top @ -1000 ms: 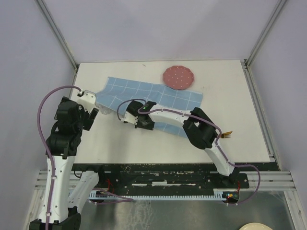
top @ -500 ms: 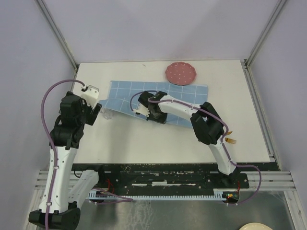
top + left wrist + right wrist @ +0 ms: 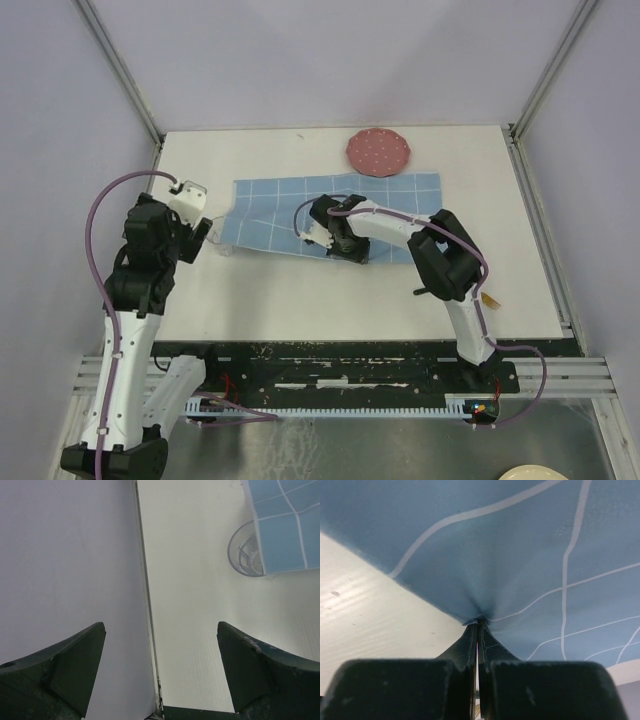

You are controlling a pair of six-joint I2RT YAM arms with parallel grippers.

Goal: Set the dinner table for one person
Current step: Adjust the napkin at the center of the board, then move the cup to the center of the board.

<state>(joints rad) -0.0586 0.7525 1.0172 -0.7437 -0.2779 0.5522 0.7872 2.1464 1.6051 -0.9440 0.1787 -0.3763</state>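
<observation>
Two pincers: R pincer (image 3: 478, 623) clamped on blue placemat (image 3: 520, 540) edge; L pincer (image 3: 161, 630) wide apart, empty, over bench (image 3: 200, 605) left edge.

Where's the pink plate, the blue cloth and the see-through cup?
pink plate (image 3: 378, 153): top view, the middle of its dotted face.
blue cloth (image 3: 270, 205): top view, a bare patch of its left half.
see-through cup (image 3: 242, 552): left wrist view, the part peeking out from under the cloth.

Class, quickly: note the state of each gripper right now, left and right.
Left gripper: open, holding nothing.
Right gripper: closed, pinching the blue placemat.
</observation>
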